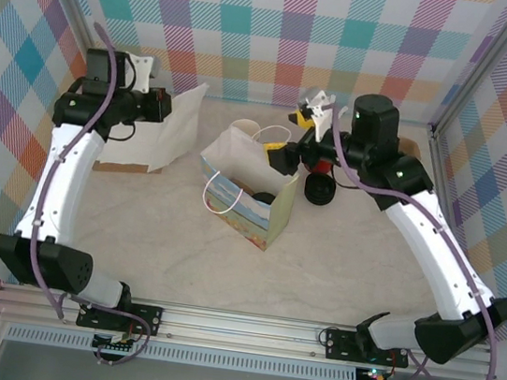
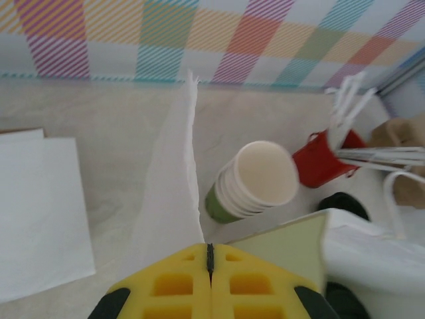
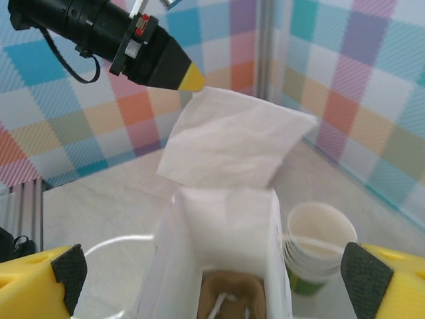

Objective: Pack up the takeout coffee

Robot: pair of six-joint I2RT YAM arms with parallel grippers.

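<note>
Left claw (image 2: 210, 256) pinched tight on a white napkin (image 2: 169, 199), left of the paper bag (image 1: 250, 213). Right claw (image 3: 216, 272) gaping wide above the bag, empty. Takeout coffee (image 1: 319, 192) sits on the counter (image 1: 134, 230), just right of the bag.

Stack of lidless green cups (image 2: 252, 183) beside red mug (image 2: 321, 161) of white sticks; white napkin (image 3: 232, 139) upright near open bag (image 3: 226, 219)

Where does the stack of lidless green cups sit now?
Top view: the stack of cups sits just behind the paper bag, between the white napkin at left and the red mug at right.
</note>
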